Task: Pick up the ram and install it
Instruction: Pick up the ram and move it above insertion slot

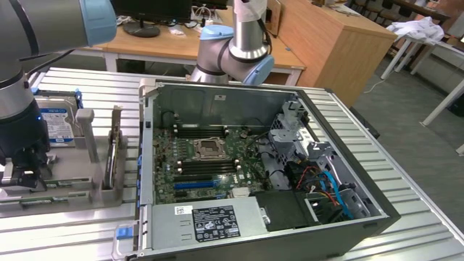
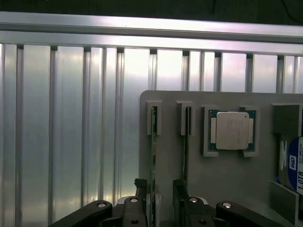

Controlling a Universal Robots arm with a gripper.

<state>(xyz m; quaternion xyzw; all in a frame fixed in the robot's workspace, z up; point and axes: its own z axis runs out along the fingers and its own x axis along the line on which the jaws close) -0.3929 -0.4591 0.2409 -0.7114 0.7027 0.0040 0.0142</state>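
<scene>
In the exterior view the hand (image 1: 23, 176) hangs low over a grey parts tray (image 1: 73, 174), which sits on the ribbed metal table (image 1: 87, 87) at 9 o'clock of the open computer case (image 1: 217, 98). A hard drive (image 1: 54, 126) stands at the tray's 12 o'clock end, with a dark expansion card (image 1: 116, 147) upright on the side towards the case. Inside the case, long black slots (image 1: 199, 130) lie at 12 and 6 o'clock of the CPU socket (image 1: 210, 145).

The wrist view adds what that angle hides. The ram (image 2: 153, 151) stands on edge in 1 slot of the tray (image 2: 227, 175), a 2nd, darker stick (image 2: 188, 137) just beside it, then a CPU chip (image 2: 232, 131) and the hard drive (image 2: 296, 172). The hand (image 2: 157, 183) is parted narrowly, 1 finger (image 2: 140, 189) on each side of the ram, with a gap showing on the side of the darker stick.
</scene>
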